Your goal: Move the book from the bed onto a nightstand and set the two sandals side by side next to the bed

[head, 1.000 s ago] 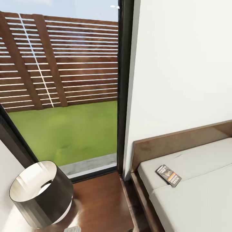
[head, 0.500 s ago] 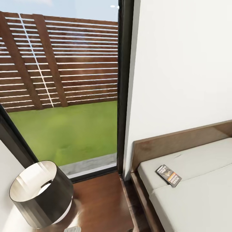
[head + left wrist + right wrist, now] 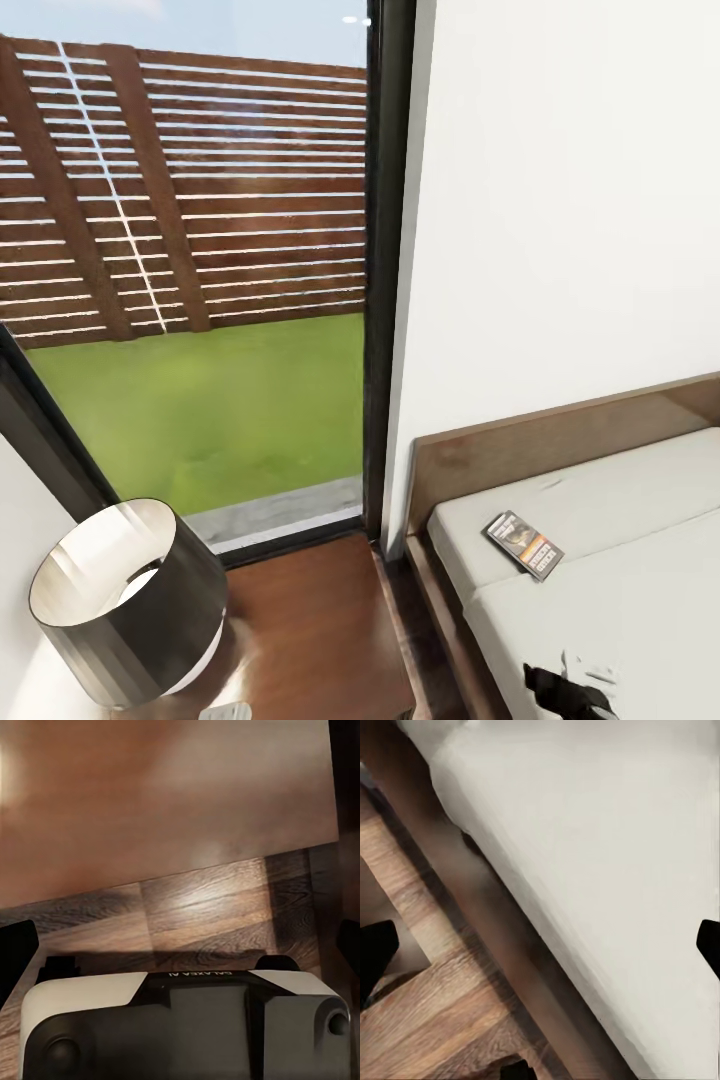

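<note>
Paperback with dark grey cover and orange band, the book, lay flat on white mattress of low dark-framed bed, near lighter brown headboard. We kept right gripper low over same mattress, well short of book; in right wrist view its black fingertips stood spread wide, nothing between. Left gripper hung over grey-brown plank floor, fingertips also spread apart. Glossy reddish-brown nightstand stood just beside bed, carrying dark drum-shade lamp.

Nightstand: glossy reddish wood. Mattress: matt white cloth. Headboard: smooth brown wood. Lamp shade: shiny metal.
</note>
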Robot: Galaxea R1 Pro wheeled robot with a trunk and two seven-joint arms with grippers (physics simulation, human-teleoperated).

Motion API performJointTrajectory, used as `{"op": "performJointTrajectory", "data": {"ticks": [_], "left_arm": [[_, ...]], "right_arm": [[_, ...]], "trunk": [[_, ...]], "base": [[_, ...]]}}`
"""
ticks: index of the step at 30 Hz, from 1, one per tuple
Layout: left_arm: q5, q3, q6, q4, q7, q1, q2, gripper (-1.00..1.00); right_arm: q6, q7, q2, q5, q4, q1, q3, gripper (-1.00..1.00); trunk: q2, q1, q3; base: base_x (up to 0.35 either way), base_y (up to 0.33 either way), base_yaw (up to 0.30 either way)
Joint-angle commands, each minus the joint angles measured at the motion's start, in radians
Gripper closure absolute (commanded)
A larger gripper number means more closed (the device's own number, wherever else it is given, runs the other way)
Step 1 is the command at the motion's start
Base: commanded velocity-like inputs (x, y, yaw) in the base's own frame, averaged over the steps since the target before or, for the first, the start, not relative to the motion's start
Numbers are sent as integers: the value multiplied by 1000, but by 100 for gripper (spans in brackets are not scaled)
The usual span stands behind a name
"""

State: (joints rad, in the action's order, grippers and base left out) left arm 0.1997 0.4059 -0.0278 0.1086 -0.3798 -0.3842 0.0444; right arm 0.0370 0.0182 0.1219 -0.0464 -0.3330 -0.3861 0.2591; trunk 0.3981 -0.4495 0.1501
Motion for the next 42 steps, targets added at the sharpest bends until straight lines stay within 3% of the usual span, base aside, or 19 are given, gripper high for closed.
{"op": "performJointTrajectory", "data": {"ticks": [1,5,7,11,14,17,18,19,20,22,23,25,26,28,32,40,42], "left_arm": [[10,8,-3,-1,-4,-1,0,-100],[11,8,-3,-1,-4,-1,0,-100],[11,8,-3,-1,-4,-1,0,-100],[12,8,-4,-1,-4,-1,0,-100],[12,7,-4,-1,-4,-1,-1,-100],[12,7,-4,-1,-4,-1,-2,-100],[12,7,-4,-1,-4,-1,-4,-100],[13,7,-4,-1,-4,-1,-6,-100],[13,7,-4,-1,-4,-1,-6,-100],[13,7,-4,-1,-4,-1,-8,-100],[14,7,-4,-1,-4,-1,-8,-100],[14,7,-4,-1,-4,-1,-9,-100],[15,7,-4,-1,-4,-1,-10,-100],[15,7,-3,-1,-4,-1,-13,-100],[15,7,-1,-1,-2,-1,-14,-100],[11,8,3,-3,-2,-1,-12,-100],[10,8,47,-3,-2,-1,-11,-100]], "right_arm": [[-15,1,0,-5,-44,0,1,-100],[-174,7,3,-6,-281,0,8,-100],[-295,11,4,-5,-528,-1,29,-100],[-452,32,4,-2,-793,-5,42,-100],[-581,103,6,-1,-875,-15,45,-100],[-696,188,37,-1,-902,-72,45,-100],[-733,208,54,-2,-904,-113,45,-100],[-772,226,75,-3,-886,-192,45,-100],[-781,230,79,-3,-870,-221,45,-100],[-800,239,94,-2,-744,-342,45,-100],[-802,241,99,-2,-703,-369,45,-100],[-807,243,121,0,-529,-468,45,-100],[-806,243,127,0,-483,-490,45,-100],[-803,238,155,-1,-275,-558,41,-100],[-805,238,164,-4,-219,-577,41,-100],[-808,238,165,-4,-205,-583,36,-100],[-809,241,165,-1,-204,-583,35,-100]], "trunk": [[2,-1,2],[2,-1,2],[2,-1,2],[2,-1,2],[2,-1,2],[2,-1,2],[2,-1,2],[2,-1,2],[2,-1,2],[2,-1,2],[2,-1,2],[2,-1,2],[2,-1,2],[2,-1,2],[2,-1,2],[2,-1,2],[2,-1,2]], "base": [[0,0,0],[0,0,0],[0,0,0],[0,0,0],[0,0,0],[0,0,0],[0,0,0],[0,0,0],[0,0,0],[0,0,0],[0,0,0],[0,0,0],[0,0,0],[0,0,0],[0,0,0],[0,0,0],[0,0,0]]}}
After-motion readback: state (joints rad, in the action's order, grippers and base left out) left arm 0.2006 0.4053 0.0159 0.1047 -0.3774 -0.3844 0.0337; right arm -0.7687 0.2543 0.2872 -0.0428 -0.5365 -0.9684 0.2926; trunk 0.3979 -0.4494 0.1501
